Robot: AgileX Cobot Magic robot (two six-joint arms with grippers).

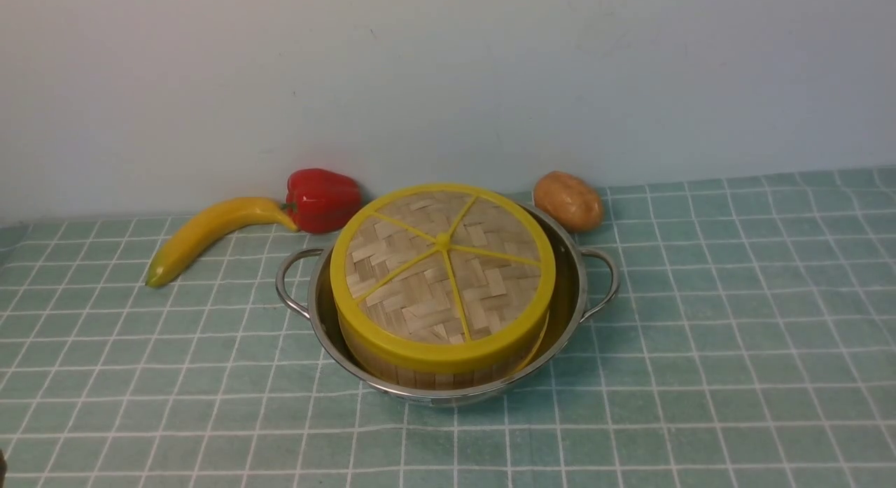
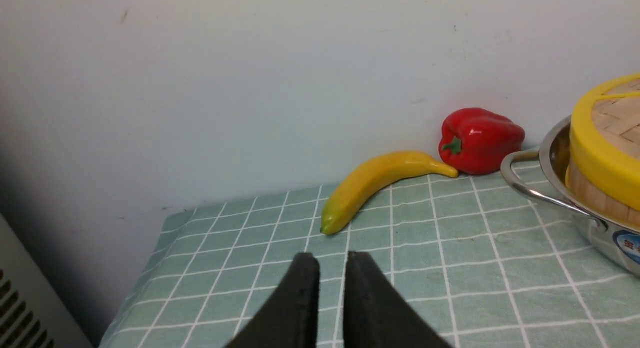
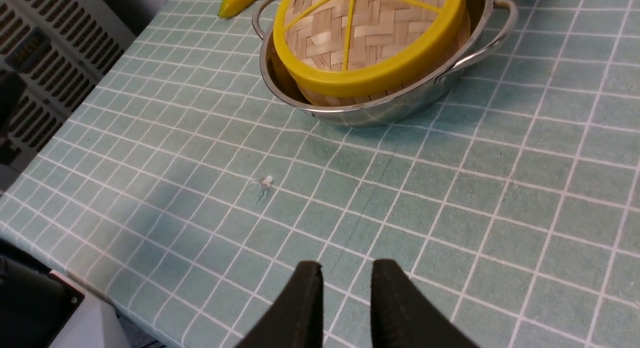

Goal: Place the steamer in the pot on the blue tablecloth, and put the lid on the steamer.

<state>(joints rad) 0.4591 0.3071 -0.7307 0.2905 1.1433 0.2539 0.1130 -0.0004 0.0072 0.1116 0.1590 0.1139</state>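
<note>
Tablecloth (image 1: 700,334), lidded pot (image 1: 567,313), potato (image 1: 568,201) in front and right wrist views only

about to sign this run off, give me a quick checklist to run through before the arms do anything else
1. Steamer inside the pot: ok, its bamboo wall sits within the steel rim.
2. Pot on the blue tablecloth: ok.
3. Lid on the steamer: ok, though it looks tilted, so level seating: cannot tell.
4. Left tool free of load: ok, nothing between its tips, a narrow gap, over bare cloth.
5. Right tool free of load: ok, tips apart, nothing held, well short of the pot.
6. Banana, red pepper and potato clear of the pot: banana and potato ok; pepper cannot tell.
</note>
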